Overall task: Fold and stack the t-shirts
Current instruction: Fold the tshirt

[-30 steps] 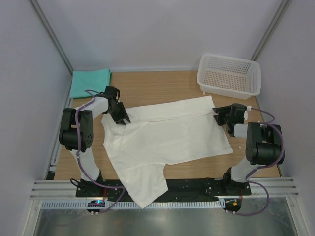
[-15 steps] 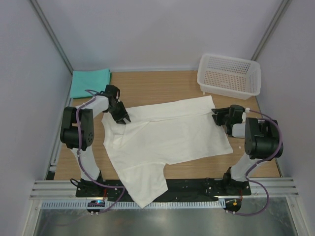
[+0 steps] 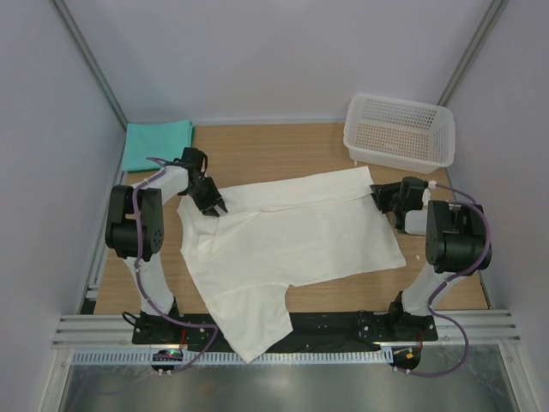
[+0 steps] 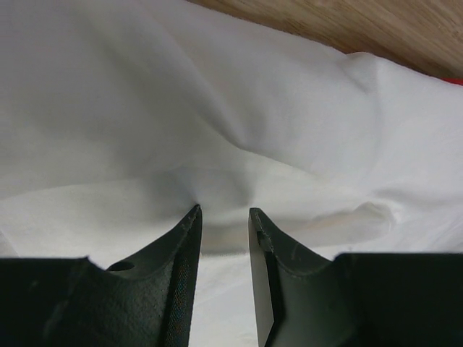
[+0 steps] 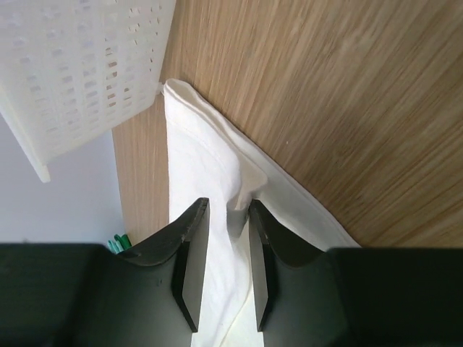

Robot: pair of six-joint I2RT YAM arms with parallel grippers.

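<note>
The white t-shirt (image 3: 292, 236) lies spread flat on the wooden table, print side down. Only a sliver of red shows at the right edge of the left wrist view (image 4: 456, 79). The teal-green t-shirt (image 3: 156, 142) lies folded at the back left corner. My left gripper (image 3: 213, 204) sits on the white shirt's upper left edge, its jaws narrowed on a pucker of cloth (image 4: 224, 210). My right gripper (image 3: 378, 197) sits on the shirt's upper right edge, its jaws narrowed around a raised fold of cloth (image 5: 239, 202).
A white plastic mesh basket (image 3: 400, 131) stands at the back right, close behind the right gripper; it also shows in the right wrist view (image 5: 79, 65). One sleeve of the white shirt hangs over the near table edge (image 3: 253, 339). Bare wood (image 3: 274, 154) lies behind the shirt.
The right gripper has shifted slightly towards the back at the shirt's right edge. The left gripper has barely moved. The shirt lies almost as before.
</note>
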